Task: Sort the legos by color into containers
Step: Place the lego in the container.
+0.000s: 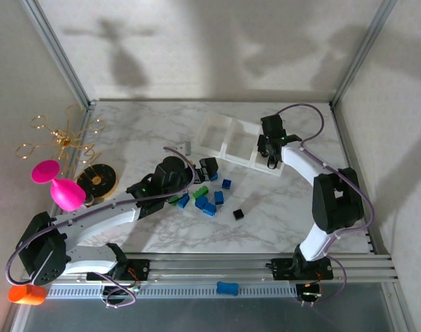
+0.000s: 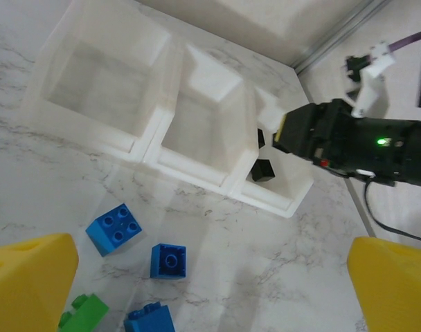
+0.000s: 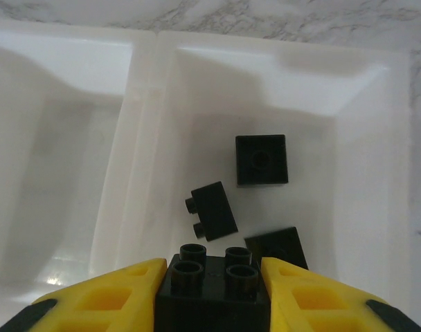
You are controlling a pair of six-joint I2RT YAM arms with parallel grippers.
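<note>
Glossy plastic legos (image 2: 114, 229), translucent wht plastic containers (image 2: 167, 104), smooth marble-look table (image 2: 266, 256), brushed metal rail (image 1: 217, 266)

Three legos (image 3: 262, 160) lie inside the rightmost container (image 3: 356, 97).

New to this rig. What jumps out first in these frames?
The right hand grips a black brick over the rightmost bin, where three black bricks already lie. Mid-table, loose blue and green bricks sit scattered by the open left hand. A bright pink goblet stands out at the left side.
</note>
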